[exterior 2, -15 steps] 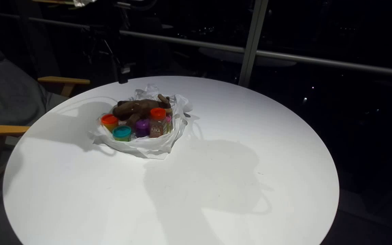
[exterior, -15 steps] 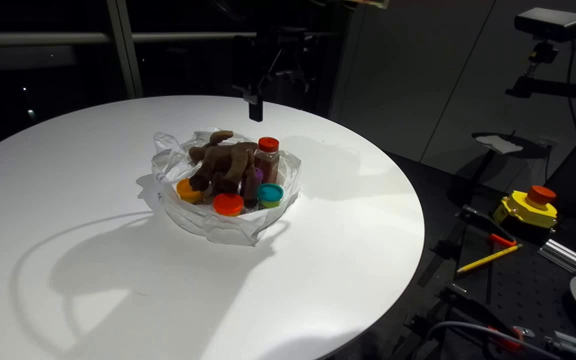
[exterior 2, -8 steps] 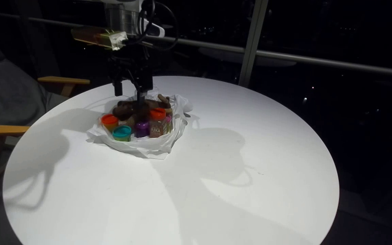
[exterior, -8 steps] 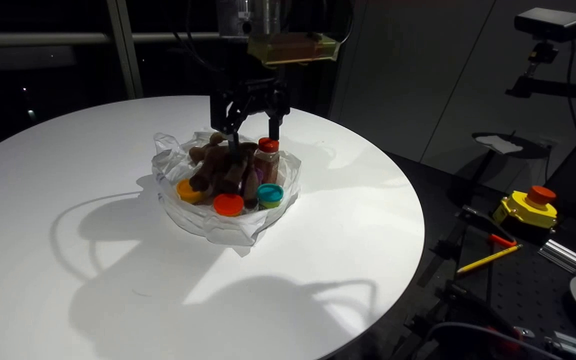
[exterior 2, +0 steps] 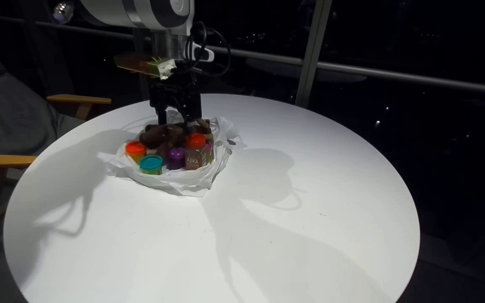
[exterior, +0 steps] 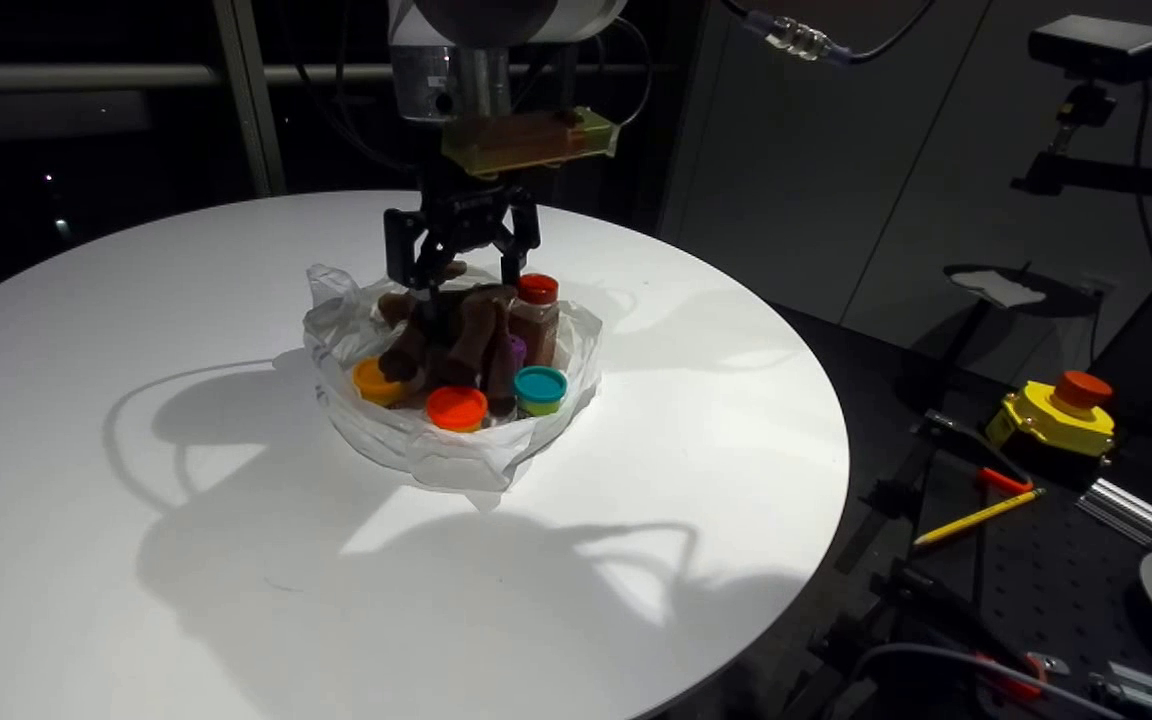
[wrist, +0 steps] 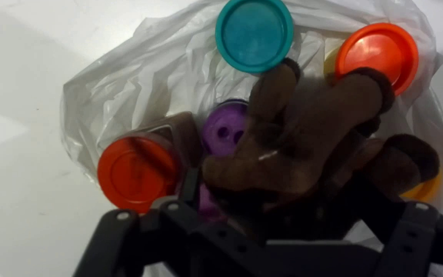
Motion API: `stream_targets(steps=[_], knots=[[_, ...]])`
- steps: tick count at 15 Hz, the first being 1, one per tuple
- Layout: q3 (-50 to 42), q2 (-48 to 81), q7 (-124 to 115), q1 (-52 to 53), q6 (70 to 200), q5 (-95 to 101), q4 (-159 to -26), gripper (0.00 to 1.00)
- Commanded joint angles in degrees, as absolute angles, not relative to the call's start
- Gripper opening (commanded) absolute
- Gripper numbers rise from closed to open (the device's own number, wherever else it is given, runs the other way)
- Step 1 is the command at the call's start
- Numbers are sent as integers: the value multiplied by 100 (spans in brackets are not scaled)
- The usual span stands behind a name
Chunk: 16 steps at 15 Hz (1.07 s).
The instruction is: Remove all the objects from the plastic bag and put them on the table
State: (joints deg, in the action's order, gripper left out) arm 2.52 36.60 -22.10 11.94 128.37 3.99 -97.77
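The brown plush animal toy [wrist: 306, 161] lies inside the plastic bag [exterior: 456, 466], one leg overlapping the red-lidded tub [wrist: 379, 54] in the wrist view. The gripper [exterior: 471, 298] is over the toy, its jaws spread wide around part of the body (whether they touch the plush, I cannot tell). Around the toy, also in the bag, sit the red-capped bottle [exterior 2: 195, 159], a purple piece [exterior 2: 176, 159], a teal-lidded tub [exterior: 540, 388] and an orange-lidded tub [exterior: 376, 382]. The bag rests open on the round white table [exterior: 696, 450]. Off the table are a grey chair [exterior 2: 6, 113] and, in an exterior view, a yellow box with a red button [exterior: 1048, 418].
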Motion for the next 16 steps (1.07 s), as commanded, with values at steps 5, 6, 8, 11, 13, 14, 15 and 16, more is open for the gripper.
stream_targets(steps=[5,6,8,11,13,14,15,16], knots=[[125,3839,-2216,1292,12394,331,-9427,42],[141,3790,-2207,1286,12406,312,-9471,35],[178,3637,-2183,1277,12448,260,-9562,20],[226,3152,-2202,1280,12542,201,-9817,4],[225,2569,-2237,1246,12698,178,-10219,5],[211,2269,-2244,1230,12821,197,-10441,5],[209,2007,-2233,1218,12909,224,-10633,3],[213,1696,-2178,1172,13052,233,-10891,4]])
